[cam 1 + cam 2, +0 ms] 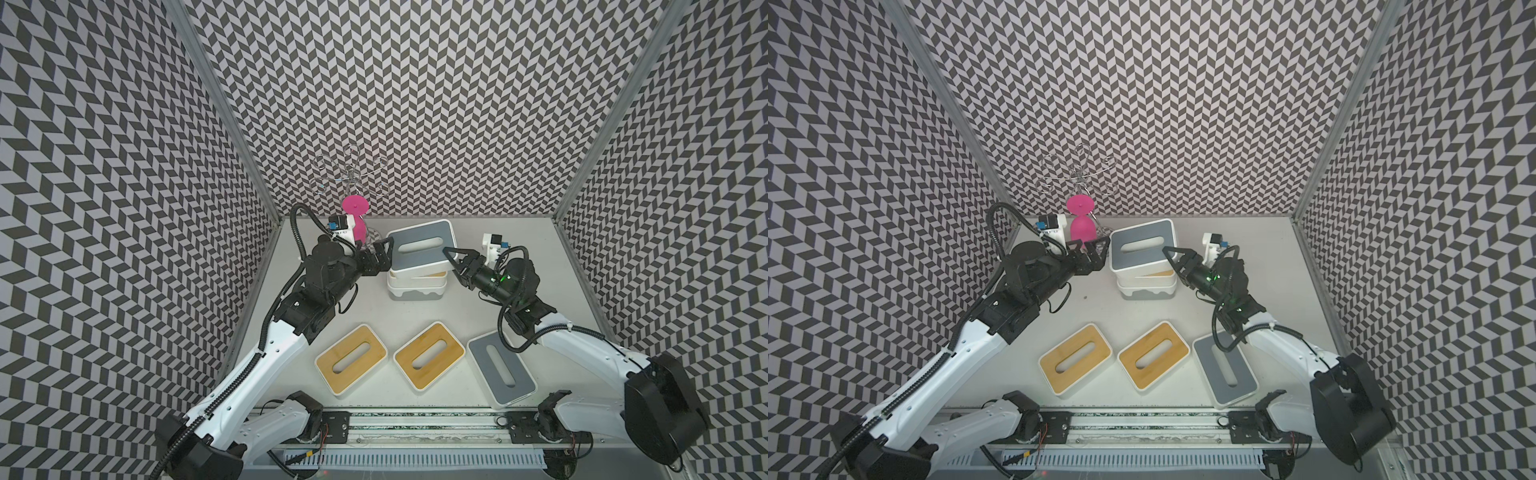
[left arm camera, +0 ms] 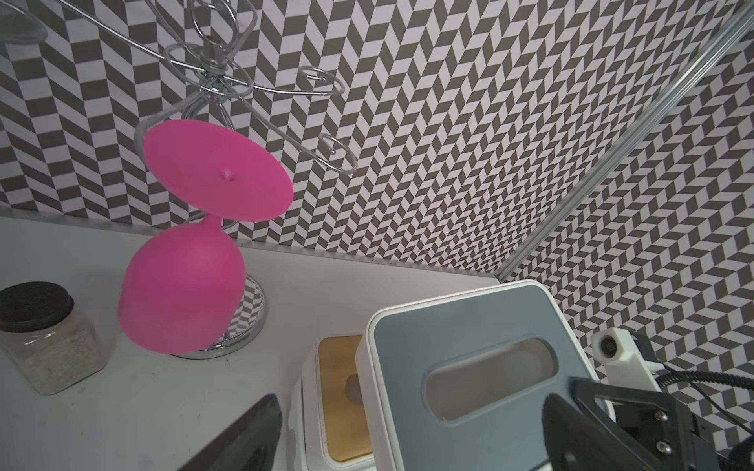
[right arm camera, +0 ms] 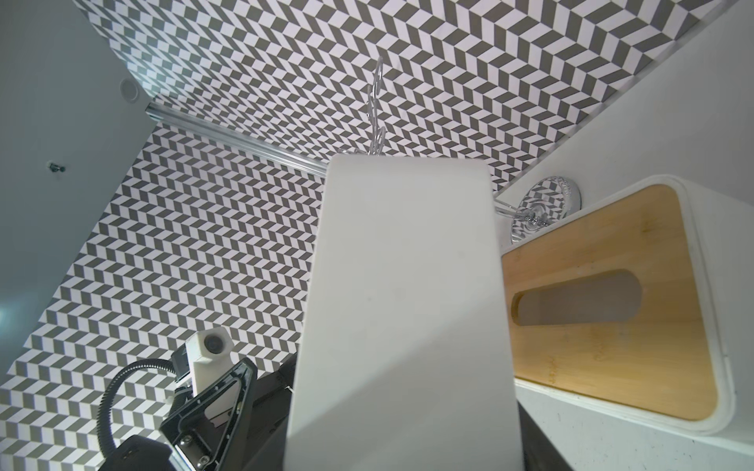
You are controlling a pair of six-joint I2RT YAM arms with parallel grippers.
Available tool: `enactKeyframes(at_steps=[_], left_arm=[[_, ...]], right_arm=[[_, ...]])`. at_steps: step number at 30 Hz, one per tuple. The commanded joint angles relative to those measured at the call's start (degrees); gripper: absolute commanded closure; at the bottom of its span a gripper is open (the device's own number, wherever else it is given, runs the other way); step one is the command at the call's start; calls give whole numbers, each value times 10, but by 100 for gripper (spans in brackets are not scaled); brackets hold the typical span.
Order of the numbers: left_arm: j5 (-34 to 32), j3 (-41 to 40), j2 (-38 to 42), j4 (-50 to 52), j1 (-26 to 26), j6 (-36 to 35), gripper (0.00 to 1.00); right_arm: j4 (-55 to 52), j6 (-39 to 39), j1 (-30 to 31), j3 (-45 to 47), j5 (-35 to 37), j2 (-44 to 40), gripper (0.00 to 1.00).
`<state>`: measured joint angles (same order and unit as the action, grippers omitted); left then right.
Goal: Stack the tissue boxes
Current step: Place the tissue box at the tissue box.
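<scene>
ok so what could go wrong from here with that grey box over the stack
1. The right hand grips the grey-lidded box at one end only, and it hangs tilted over the bamboo-lidded box; it could slip or land skewed.
2. The left hand stands open at the box's other end, with the pink glass on the wire rack close behind it; a backward swing might knock the glass.

Grey-lidded box (image 2: 481, 326) over bamboo-lidded box (image 2: 332, 424)

Pink goblet (image 2: 181, 293), wire rack (image 2: 212, 77), jar (image 2: 49, 350)
</scene>
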<state>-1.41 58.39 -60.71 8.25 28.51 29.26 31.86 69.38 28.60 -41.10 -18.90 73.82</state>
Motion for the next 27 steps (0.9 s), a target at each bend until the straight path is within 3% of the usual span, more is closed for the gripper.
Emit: enactKeyframes(at_steps=[1,10,21,27], left_arm=[[42,-14,-8,-38,-21,34,1],[110,-34,-57,-84,-60,54,1],[125,-35,-96,-111,-65,57,1],[128,-33,-115,-110,-67,61,1]], right_arm=[[87,32,5,-12,23,14,73],[98,31,7,-27,45,61,73],[114,38,7,-42,54,106,71],[101,34,7,-47,54,118,64]])
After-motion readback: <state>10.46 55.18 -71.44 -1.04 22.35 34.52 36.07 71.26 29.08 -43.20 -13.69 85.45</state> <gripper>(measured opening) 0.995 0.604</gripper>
